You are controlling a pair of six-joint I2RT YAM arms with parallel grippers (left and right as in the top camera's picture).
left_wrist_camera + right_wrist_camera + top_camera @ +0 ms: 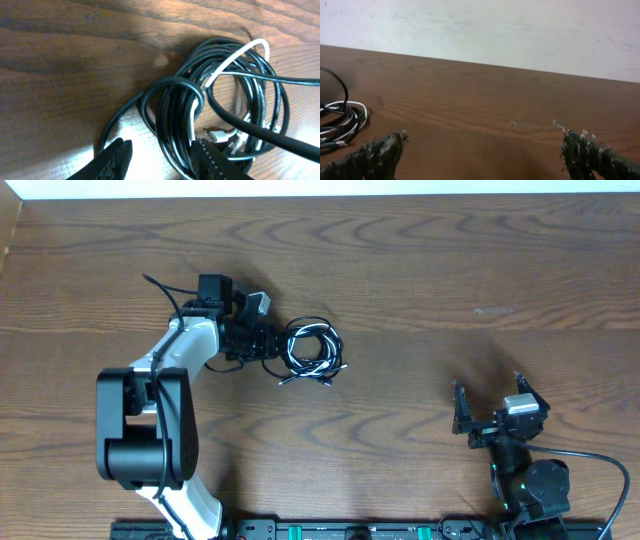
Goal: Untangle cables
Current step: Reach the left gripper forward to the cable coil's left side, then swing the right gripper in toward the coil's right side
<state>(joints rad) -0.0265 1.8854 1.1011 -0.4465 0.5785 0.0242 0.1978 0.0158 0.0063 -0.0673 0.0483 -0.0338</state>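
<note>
The cables (312, 350) lie in one tangled coil on the wooden table left of centre, two black cords and a white one (235, 57) looped together, with small plug ends at the coil's lower edge. My left gripper (268, 345) is at the coil's left side. In the left wrist view it (162, 156) is open, with several black loops (172, 115) between its fingers, close to the right finger. My right gripper (488, 402) is open and empty, far right of the coil. The right wrist view shows its open fingers (482, 150) and the coil (340, 122) at the far left.
A thicker black cord (590, 458) runs from the right arm base at the bottom right. The left arm's white body (170, 360) reaches from the bottom left toward the coil. The table's far edge meets a pale wall (480, 30).
</note>
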